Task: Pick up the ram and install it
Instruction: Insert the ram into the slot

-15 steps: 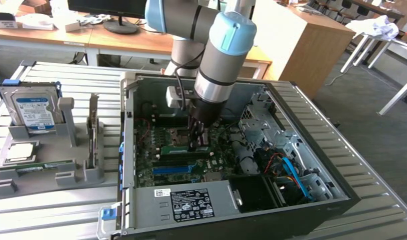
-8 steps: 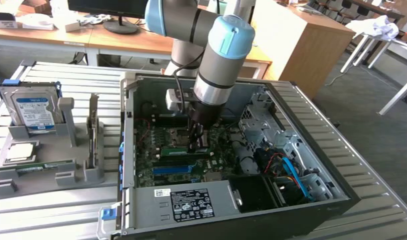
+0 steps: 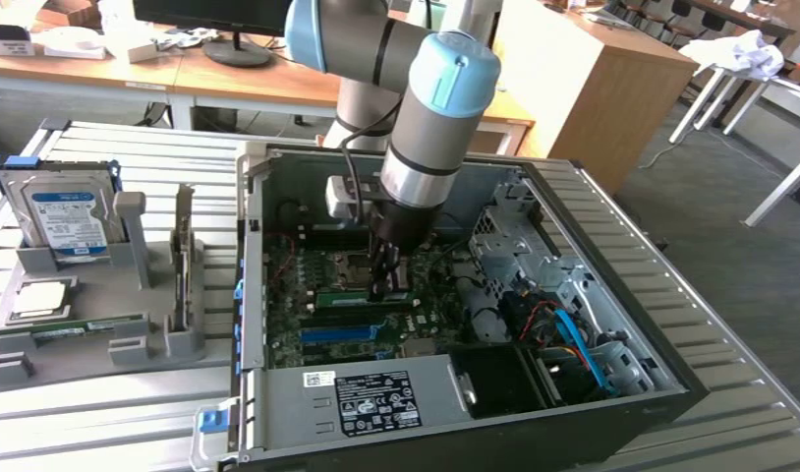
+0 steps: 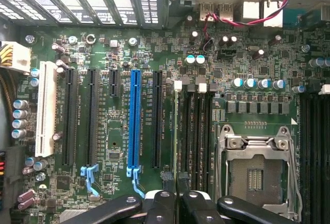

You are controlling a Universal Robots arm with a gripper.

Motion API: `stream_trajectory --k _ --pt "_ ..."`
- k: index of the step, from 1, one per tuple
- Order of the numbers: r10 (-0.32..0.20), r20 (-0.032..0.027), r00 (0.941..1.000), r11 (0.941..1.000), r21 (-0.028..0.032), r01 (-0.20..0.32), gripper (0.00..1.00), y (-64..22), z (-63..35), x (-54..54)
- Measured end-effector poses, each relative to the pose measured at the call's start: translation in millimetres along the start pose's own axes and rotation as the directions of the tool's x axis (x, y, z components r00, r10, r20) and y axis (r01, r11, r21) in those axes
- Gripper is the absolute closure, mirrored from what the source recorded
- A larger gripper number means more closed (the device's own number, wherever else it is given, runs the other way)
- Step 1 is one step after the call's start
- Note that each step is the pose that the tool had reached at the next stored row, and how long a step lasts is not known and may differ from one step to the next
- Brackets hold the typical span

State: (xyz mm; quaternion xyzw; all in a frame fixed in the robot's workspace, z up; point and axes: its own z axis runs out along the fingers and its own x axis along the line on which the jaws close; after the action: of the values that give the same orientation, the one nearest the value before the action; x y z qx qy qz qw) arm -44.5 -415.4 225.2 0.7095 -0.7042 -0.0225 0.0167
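I have the gripper (image 3: pixel 388 287) down inside the case (image 3: pixel 610 295), jaws pinched nearly together on the ram (image 4: pixel 177 183), which stands on edge over the slots (image 4: pixel 192 131) beside the socket (image 4: pixel 255 170). To seat it well, I judge I must keep the stick square to one slot, align the notch, and press straight down evenly so both end clips latch
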Motion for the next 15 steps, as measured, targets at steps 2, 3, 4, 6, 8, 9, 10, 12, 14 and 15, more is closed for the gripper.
stream_trajectory --k 2,3,4,6,8,9,10,12,14,15 --pt "0.002 0.0000 1.0000 1.0000 0.0000 -0.002 0.87 0.0 0.4 0.0" --pt "0.003 0.0001 1.0000 1.0000 0.0000 -0.003 0.87 0.0 0.6 0.0" --pt "0.003 0.0001 1.0000 1.0000 0.0001 -0.003 0.87 -0.1 0.8 0.0" --pt "0.003 0.0001 1.0000 1.0000 -0.0001 -0.003 0.87 -0.1 1.0 0.0" --pt "0.003 0.0003 1.0000 1.0000 -0.0001 -0.003 0.87 -0.5 1.1 0.0" --pt "0.004 0.0002 1.0000 1.0000 0.0000 -0.004 0.87 -0.6 1.1 0.0" --pt "0.004 0.0002 1.0000 1.0000 0.0000 -0.004 0.87 -0.8 1.1 0.0" --pt "0.004 0.0002 1.0000 1.0000 0.0000 -0.004 0.87 -1.0 1.1 0.0" --pt "0.004 0.0002 1.0000 1.0000 0.0000 -0.004 0.87 -1.2 1.1 0.0" --pt "0.004 0.0002 1.0000 1.0000 0.0000 -0.004 0.87 -1.2 1.1 0.0"
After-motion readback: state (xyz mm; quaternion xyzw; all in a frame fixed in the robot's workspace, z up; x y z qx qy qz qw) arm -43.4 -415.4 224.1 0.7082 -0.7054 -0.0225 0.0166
